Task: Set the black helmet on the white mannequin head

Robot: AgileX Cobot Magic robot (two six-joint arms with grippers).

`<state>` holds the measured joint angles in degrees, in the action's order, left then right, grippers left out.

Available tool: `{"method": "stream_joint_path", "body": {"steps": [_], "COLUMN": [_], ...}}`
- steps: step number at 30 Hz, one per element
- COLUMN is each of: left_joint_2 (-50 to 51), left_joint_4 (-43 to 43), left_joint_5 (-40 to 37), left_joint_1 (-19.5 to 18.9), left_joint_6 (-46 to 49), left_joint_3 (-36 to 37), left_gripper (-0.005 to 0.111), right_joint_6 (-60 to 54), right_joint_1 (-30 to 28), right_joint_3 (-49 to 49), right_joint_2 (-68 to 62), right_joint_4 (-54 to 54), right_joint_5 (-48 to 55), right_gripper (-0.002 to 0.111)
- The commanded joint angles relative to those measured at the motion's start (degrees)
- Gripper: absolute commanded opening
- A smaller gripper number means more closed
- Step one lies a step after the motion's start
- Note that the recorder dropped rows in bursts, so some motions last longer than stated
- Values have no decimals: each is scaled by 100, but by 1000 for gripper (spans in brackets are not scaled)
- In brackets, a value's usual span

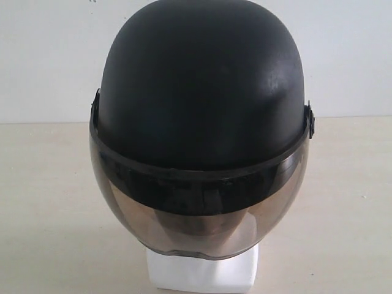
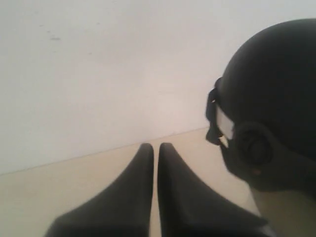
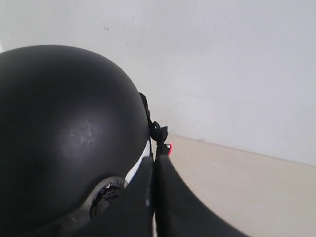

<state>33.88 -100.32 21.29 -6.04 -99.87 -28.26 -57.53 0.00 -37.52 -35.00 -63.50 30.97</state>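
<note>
Helmet [image 1: 202,86] sits square over head [image 1: 202,275], visor [image 1: 196,214] down across face. Looks self-supporting, job seems done. Left claw [image 2: 155,148] clenched, empty, clear of shell. Right claw [image 3: 155,160] clenched, empty, close beside helmet; contact unclear.

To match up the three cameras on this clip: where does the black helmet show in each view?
Exterior view: the helmet fills the centre, visor towards the camera, white base below.
Left wrist view: the helmet is seen side on, off to one side beyond the jaws.
Right wrist view: the helmet is close up, right beside the jaws.
Shared landmark: the seam where white wall meets beige table.
</note>
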Motion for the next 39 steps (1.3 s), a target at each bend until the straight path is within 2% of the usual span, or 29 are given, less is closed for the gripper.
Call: {"method": "stream_joint_path", "body": {"steps": [1, 10, 30, 33, 37, 39], "left_joint_2": [-722, -1246, -1242, -1242, -1242, -1242], "left_joint_4": [37, 37, 37, 37, 37, 37], "left_joint_5": [-327, -292, -282, -282, -282, -282], "left_joint_1": [-20, -20, -20, -20, -20, -20], "left_joint_6": [6, 6, 6, 6, 6, 6], "left_joint_3": [588, 797, 797, 797, 797, 797], "left_gripper": [4, 4, 4, 4, 4, 4], "right_joint_6": [155, 155, -14, 1061, 4602, 5753], "right_joint_1": [-8, -8, 2, 2, -8, -8], "right_joint_3": [223, 223, 223, 223, 402, 734], "right_joint_2": [768, 1378, 1365, 1390, 1566, 1795], "right_joint_4": [-15, -56, 146, 1351, 4591, 5756], "right_joint_5": [-197, -211, -527, -527, -342, -326], "right_gripper": [0, 0, 0, 0, 0, 0]}}
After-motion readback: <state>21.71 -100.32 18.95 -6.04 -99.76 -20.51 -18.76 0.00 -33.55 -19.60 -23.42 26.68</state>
